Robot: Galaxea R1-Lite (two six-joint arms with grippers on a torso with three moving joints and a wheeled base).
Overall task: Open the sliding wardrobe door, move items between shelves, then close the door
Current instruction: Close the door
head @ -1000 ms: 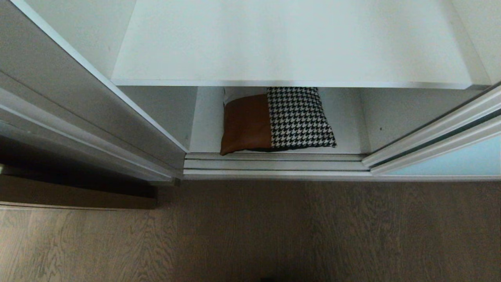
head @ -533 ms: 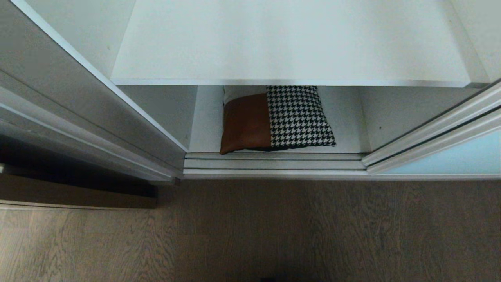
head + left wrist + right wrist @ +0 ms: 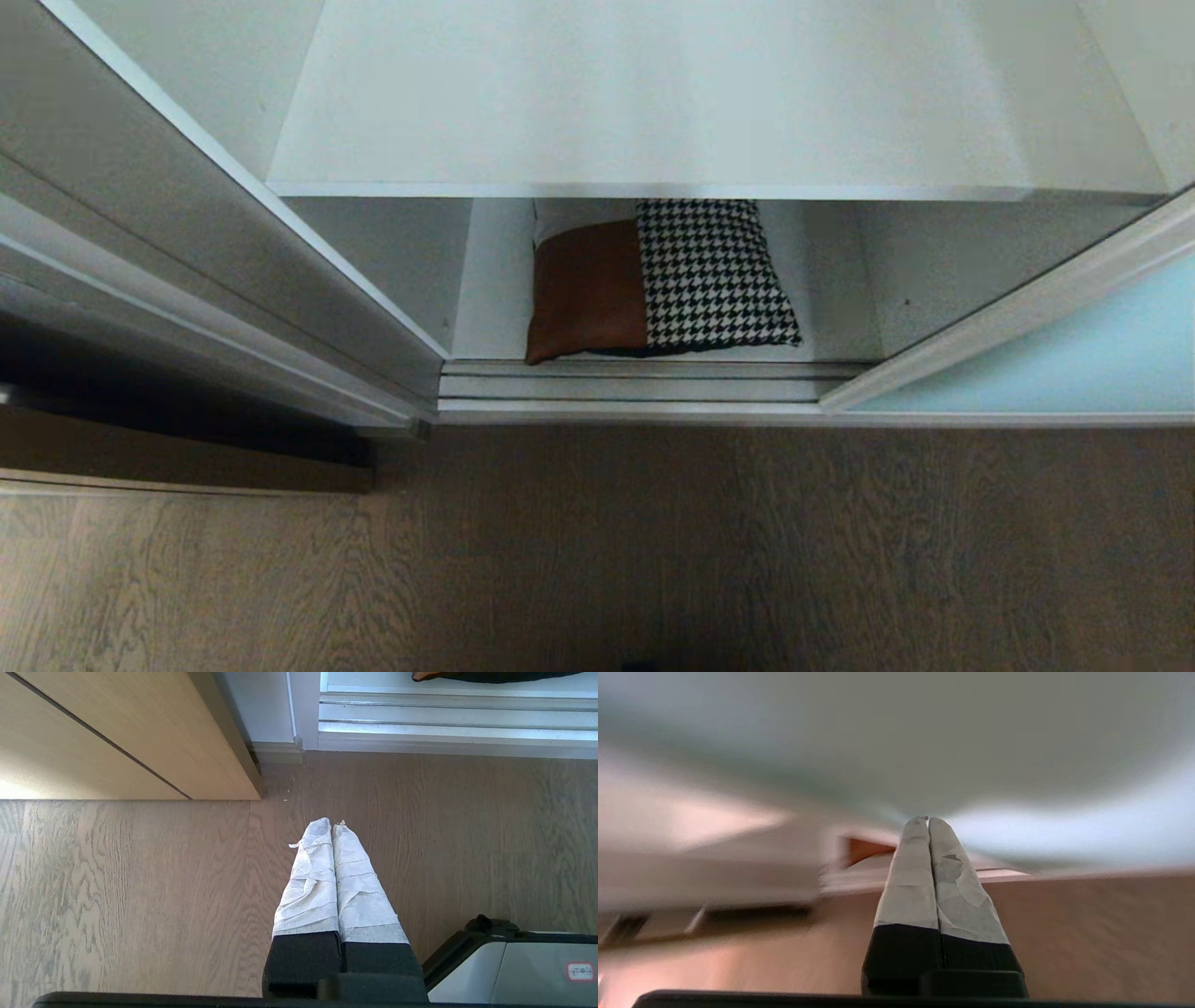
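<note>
Looking down from my head, I see the cushion (image 3: 658, 280) lying flat on the lower shelf (image 3: 840, 322), close behind the floor track (image 3: 635, 387), with its brown patch toward my left and the houndstooth half toward my right. Above it the upper shelf (image 3: 653, 103) spans the compartment and hides the cushion's back edge. At my right, the sliding door (image 3: 1055, 359) covers part of the opening, its pale blue glass edged by a light frame. Neither of my arms shows from here.

From my left wrist, my left gripper (image 3: 332, 826) hangs over the wooden floor (image 3: 140, 882), its two wrapped fingers pressed together and empty, well short of the track; a dark edge of the cushion peeks in beyond the track.

From my right wrist, my right gripper (image 3: 928, 820) is also pinched together with nothing between the fingers. Everything beyond it is smeared; I make out only a brown patch and pale surfaces.
</note>
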